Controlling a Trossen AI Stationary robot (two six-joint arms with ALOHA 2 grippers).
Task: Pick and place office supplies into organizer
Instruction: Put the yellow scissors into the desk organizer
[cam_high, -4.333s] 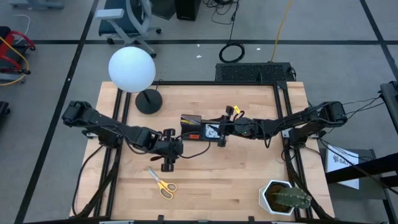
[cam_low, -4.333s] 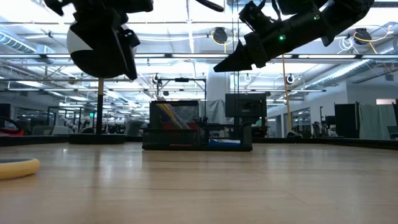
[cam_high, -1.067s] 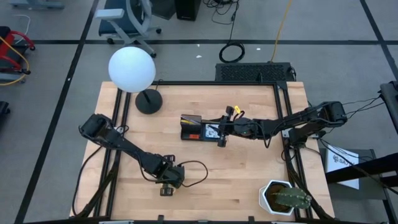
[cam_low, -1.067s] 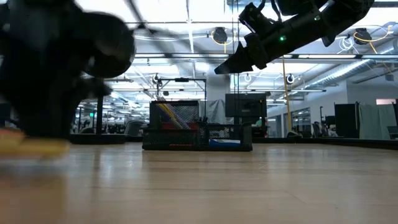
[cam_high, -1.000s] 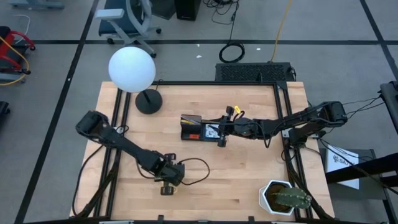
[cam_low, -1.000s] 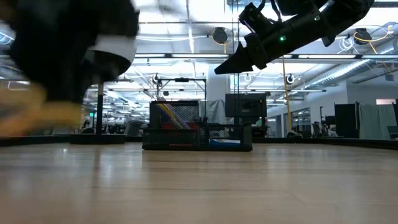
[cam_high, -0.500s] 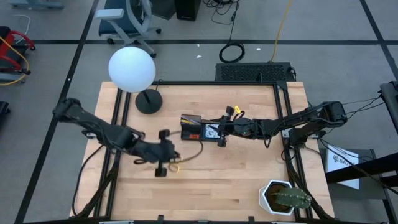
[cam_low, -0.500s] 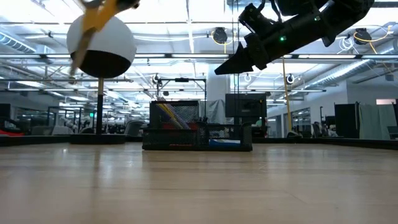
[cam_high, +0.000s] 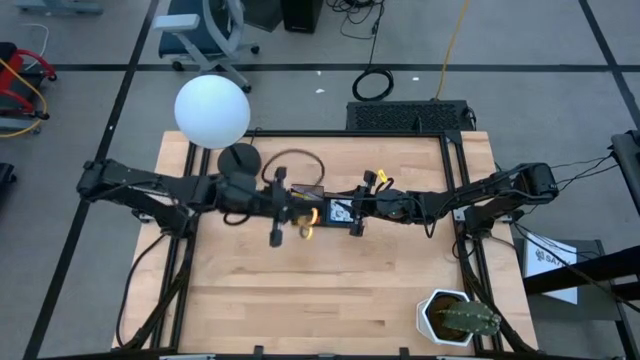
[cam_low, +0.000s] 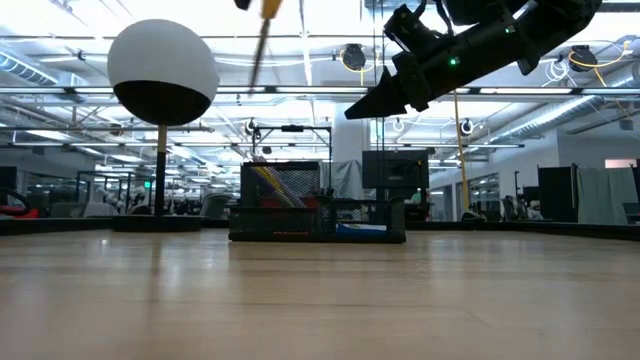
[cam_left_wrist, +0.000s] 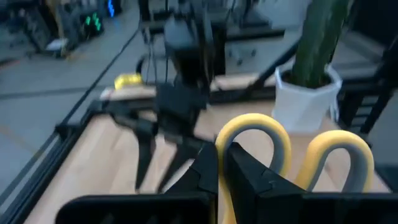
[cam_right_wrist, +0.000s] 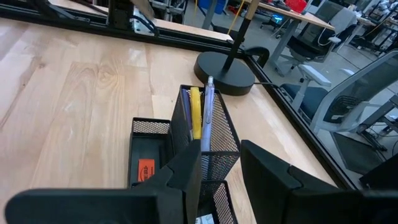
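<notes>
The yellow-handled scissors (cam_left_wrist: 339, 155) are off the table, with my left gripper (cam_left_wrist: 221, 163) shut on them. In the high view this gripper (cam_high: 300, 216) is beside the left end of the organizer (cam_high: 322, 207), a black mesh tray whose taller section holds pens (cam_right_wrist: 198, 118). In the low view the scissors' blades (cam_low: 258, 52) slant down from the top of the picture. My right gripper (cam_right_wrist: 217, 177) stands open just right of the organizer (cam_right_wrist: 205, 146), above the table, with nothing between its fingers. My left gripper pinches one yellow handle loop (cam_left_wrist: 225, 142) of the scissors between its two shut fingers. The fingers come nearly level from the table's left. Both loops stand out past the fingertips, and the blades (cam_low: 258, 52) hang slanting below, clear of the table and the organizer.
A lamp with a white globe (cam_high: 212, 112) and a round black base (cam_high: 240, 160) stands at the far left, close behind my left arm. A cactus in a white pot (cam_high: 458, 318) sits at the near right corner. Bare wood (cam_high: 330, 290) lies along the near side.
My left gripper has risen from the near left of the table and swung toward the far edge and the organizer, tipping from pointing down to nearly level. It stays shut on the scissors, which have come off the table and now hang clear.
</notes>
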